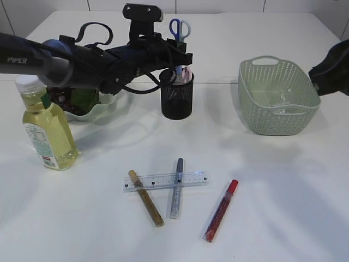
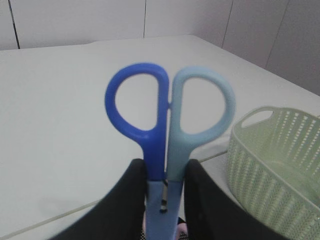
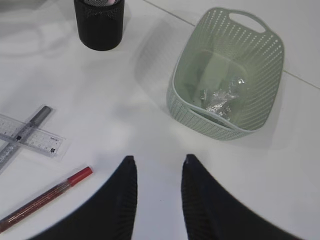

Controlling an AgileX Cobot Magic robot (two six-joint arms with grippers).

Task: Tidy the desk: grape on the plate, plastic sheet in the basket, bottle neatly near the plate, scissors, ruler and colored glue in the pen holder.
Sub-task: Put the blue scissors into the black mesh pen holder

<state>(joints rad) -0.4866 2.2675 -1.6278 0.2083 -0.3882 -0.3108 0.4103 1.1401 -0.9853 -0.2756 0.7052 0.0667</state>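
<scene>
While nearest the exterior camera three glue pens lie on the white table (image 1: 283,207), a gold one (image 1: 146,198), a silver one (image 1: 176,188) and a red one (image 1: 221,210), the clear ruler (image 1: 166,181) rests across the gold and silver pens, with the red pen apart to its right. Farther back on the left stands the bottle (image 1: 47,128) of yellow liquid, upright, just in front of the pale green plate (image 1: 107,107), whose dark contents are largely hidden by the left arm. At mid-table the black mesh pen holder (image 1: 176,94) sits with the scissors (image 1: 179,28) above it, handles up. The left wrist view shows that the left gripper (image 2: 165,200) is clamped on the scissors just below the blue handle loops, the blades pointing down toward the holder's rim. Right of that, the green basket (image 1: 278,97) appears nearly bare from outside, but the right wrist view looks into it and shows the crumpled plastic sheet (image 3: 220,97) on its floor. That view also shows the right gripper (image 3: 157,165) with its jaws parted and nothing between them, hovering over bare table near the basket.
</scene>
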